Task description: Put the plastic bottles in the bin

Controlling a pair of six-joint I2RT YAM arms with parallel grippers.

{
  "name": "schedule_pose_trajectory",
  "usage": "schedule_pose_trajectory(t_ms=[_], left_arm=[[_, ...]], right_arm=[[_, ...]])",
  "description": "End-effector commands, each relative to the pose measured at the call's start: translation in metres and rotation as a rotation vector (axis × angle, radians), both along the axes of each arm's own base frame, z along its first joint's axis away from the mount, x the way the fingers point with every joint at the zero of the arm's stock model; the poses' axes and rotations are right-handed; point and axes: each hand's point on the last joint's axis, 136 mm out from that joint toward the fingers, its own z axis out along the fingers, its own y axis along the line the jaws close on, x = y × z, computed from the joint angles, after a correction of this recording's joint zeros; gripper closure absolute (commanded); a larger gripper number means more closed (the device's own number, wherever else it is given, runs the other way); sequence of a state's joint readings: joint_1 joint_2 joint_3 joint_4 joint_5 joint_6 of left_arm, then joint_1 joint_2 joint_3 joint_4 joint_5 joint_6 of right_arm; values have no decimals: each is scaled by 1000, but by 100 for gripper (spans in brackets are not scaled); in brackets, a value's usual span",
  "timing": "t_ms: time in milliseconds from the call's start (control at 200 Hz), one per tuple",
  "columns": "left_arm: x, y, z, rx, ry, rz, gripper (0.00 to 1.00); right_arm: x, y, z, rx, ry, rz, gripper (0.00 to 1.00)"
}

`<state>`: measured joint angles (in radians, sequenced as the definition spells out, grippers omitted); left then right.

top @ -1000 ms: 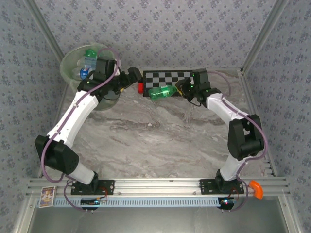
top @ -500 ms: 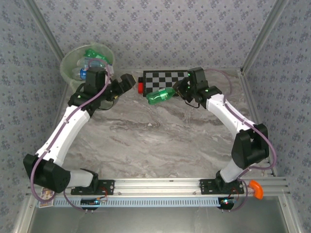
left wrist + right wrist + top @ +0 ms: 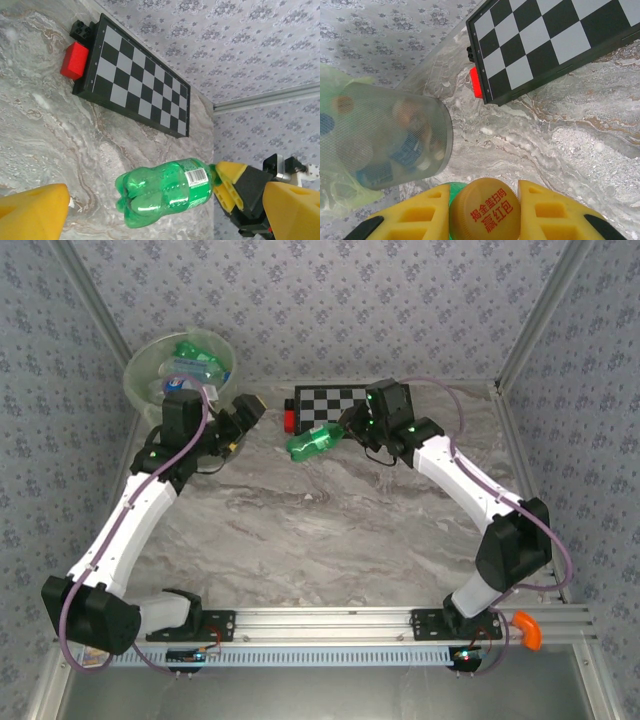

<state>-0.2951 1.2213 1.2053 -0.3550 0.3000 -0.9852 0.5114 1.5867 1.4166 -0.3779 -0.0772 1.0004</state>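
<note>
Top: your right gripper (image 3: 340, 432) clamps a green bottle (image 3: 308, 444) between the arms; left gripper (image 3: 246, 412) gapes empty near the bin (image 3: 137, 368). Left wrist: bottle ahead, framed by spread fingers (image 3: 35, 210). Right wrist: fingers pinch the cap (image 3: 485, 210); bin ahead-left. Step: carry, likely a handover; next, close left on the body, then release right.

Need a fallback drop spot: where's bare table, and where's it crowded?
Free: the middle of the marble tabletop, from the checkerboard forward to the base rail. Crowded: back left, where the bin, the open left claw and the green bottle in the right claw cluster.
</note>
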Motion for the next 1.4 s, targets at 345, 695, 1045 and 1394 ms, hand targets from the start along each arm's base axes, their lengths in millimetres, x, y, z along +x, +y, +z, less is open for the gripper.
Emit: schedule_pose_trajectory(t_ms=[345,695,1045,1394], left_arm=[[8,10,61,-299,-131,154,3],[12,-3,74,-346,-192,176,3],[20,-13,77,-278,-181,117,5],[41,-46,65,-289,-111,-13,6]], right_arm=[[4,2,58,28,-222,36,75],[17,5,72,54,-289,75,75],[26,0,84,28,-347,85,75],[38,3,98,16,-399,106,75]])
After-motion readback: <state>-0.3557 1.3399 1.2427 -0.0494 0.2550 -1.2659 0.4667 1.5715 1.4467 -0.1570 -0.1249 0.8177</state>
